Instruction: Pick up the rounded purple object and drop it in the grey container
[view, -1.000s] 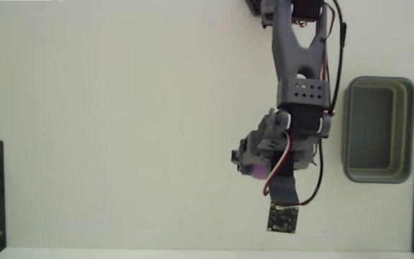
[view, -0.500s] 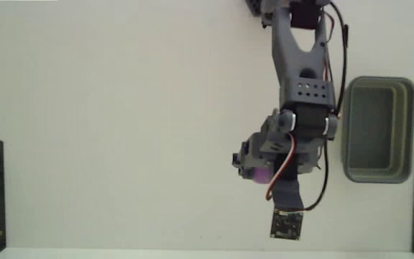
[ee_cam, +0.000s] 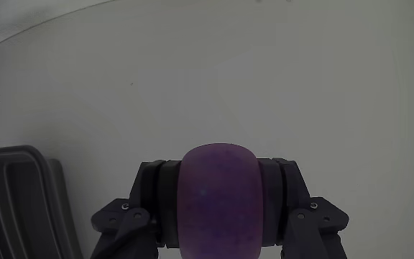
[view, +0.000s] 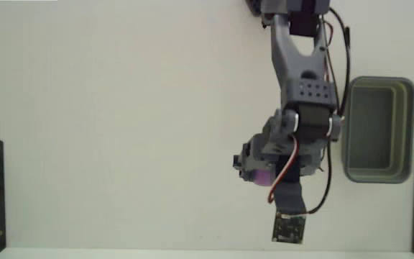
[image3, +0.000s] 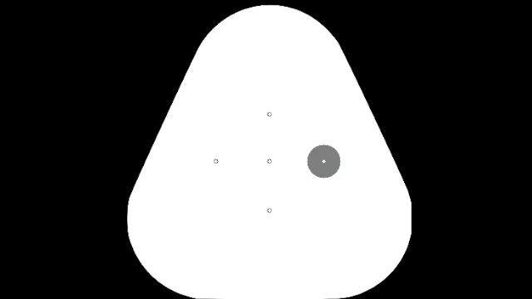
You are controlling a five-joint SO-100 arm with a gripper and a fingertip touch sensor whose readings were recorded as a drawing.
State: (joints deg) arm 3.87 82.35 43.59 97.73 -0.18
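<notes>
Pincer (ee_cam: 218, 216) pinching purple ball (ee_cam: 218, 198), ball bottom cropped, grey container (ee_cam: 20, 201) apparently half cut off.

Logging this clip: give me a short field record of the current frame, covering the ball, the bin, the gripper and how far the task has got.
ball: rounded purple object clamped between the two fingers, squeezed at both sides
gripper: gripper shut on the ball, over bare table
bin: grey container at the right edge in the fixed view, nothing visible inside
ball vs bin: apart; ball lies left of the bin in the fixed view
task stage: picked up, not yet dropped
</notes>
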